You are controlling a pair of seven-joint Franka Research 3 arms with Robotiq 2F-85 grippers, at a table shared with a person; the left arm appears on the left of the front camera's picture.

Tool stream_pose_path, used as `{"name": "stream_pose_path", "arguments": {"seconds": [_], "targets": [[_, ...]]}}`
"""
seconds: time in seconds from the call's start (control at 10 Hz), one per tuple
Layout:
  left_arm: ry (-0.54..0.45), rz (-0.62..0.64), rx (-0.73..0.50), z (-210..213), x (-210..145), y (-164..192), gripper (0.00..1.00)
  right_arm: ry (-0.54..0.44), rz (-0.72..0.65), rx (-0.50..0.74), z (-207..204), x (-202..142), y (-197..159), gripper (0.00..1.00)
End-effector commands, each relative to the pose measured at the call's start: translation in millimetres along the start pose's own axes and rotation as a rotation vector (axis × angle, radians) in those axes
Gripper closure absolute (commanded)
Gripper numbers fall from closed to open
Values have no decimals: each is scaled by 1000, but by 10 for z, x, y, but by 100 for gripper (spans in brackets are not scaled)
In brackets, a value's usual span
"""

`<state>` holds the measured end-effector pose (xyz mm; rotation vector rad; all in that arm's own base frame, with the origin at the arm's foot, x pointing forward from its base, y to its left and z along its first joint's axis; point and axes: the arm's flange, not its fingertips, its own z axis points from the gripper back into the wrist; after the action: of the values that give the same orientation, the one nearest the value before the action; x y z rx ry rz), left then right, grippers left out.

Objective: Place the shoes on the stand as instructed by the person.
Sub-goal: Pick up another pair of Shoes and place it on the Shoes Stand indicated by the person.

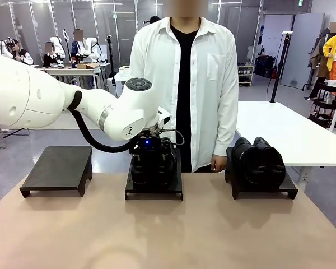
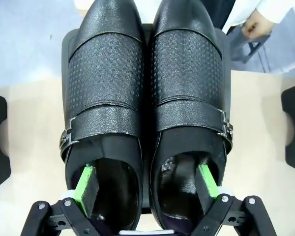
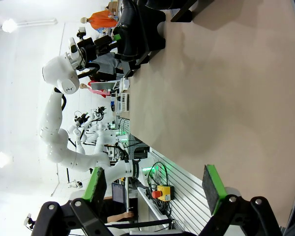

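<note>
2 shoes (image 2: 147,98) flush, stand (image 2: 68,42) margins thin.

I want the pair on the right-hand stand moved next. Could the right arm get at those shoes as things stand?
Probably yes: the pair on the right stand sits uncovered, the person's hand is just beside it, and the right end effector is open and holds nothing.

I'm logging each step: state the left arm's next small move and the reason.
Probably lift the left gripper straight up. Its fingers sit spread, one inside each of the paired black buckle shoes, which already rest on the middle stand. With the jaws open, only a vertical retreat should clear the shoe openings.
</note>
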<state>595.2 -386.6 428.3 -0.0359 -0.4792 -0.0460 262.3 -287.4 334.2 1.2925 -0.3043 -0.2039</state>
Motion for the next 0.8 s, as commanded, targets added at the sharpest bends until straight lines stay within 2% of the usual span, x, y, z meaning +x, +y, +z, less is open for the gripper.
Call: {"name": "stream_pose_path", "arguments": {"seconds": [0.0,0.2,0.3,0.4,0.7], "targets": [[0,0,0,0,0,0,0,4,7,-11,-8,-32,21,0],[24,26,-57,371,95,180,0,4,7,-11,-8,-32,21,0],[84,34,-103,528,60,343,0,4,7,-11,-8,-32,21,0],[110,28,-131,738,3,539,0,4,7,-11,-8,-32,21,0],[237,42,-320,1229,-313,1159,0,4,7,-11,-8,-32,21,0]]}}
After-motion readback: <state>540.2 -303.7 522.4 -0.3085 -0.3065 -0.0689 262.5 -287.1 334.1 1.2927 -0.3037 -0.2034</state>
